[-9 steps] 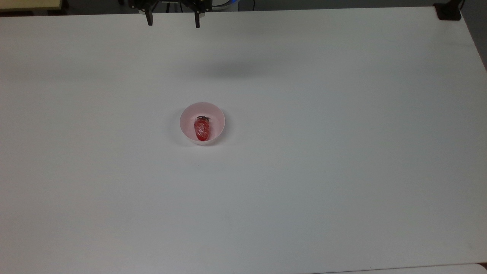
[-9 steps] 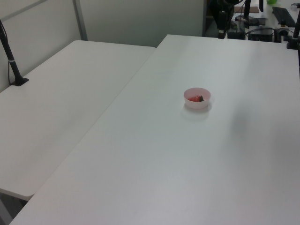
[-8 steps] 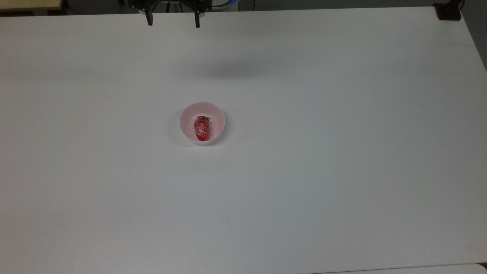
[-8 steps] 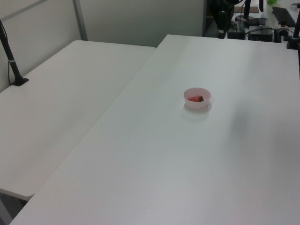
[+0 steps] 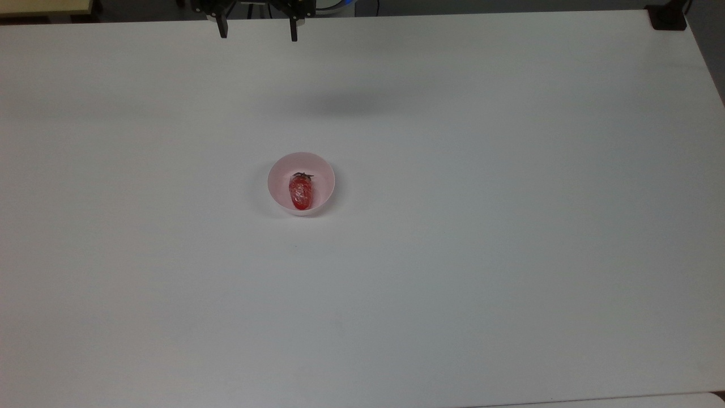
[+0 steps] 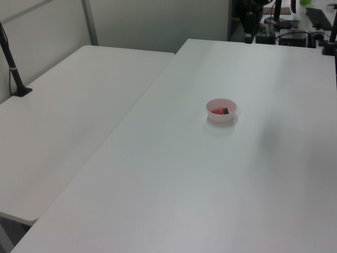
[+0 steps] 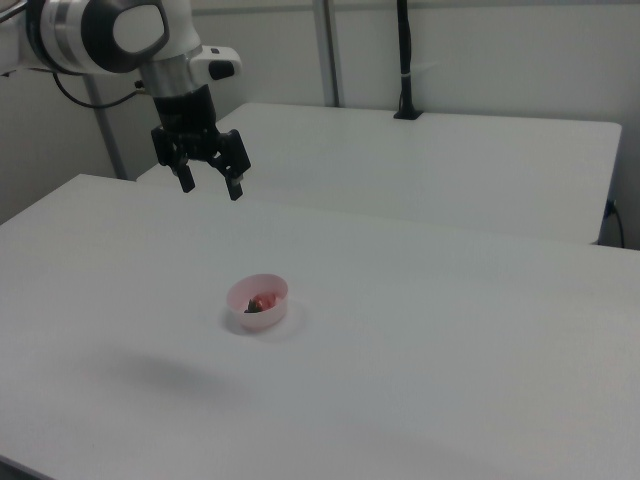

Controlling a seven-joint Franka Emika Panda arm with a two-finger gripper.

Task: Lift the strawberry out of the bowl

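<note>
Nothing is moving: end effector [image 7: 209, 183] is hanging spread, well above the bowl [image 5: 301, 183]; its fingers risk tipping it while reaching the strawberry [image 5: 301, 192].

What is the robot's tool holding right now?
Nothing. The tool hangs open above the table, while the strawberry lies in the bowl.

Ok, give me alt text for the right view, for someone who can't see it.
A robot arm holds its open gripper in the air above a white table, up and to the right view's left of a small pink bowl. A red strawberry lies inside the bowl. A second white table stands behind.
</note>
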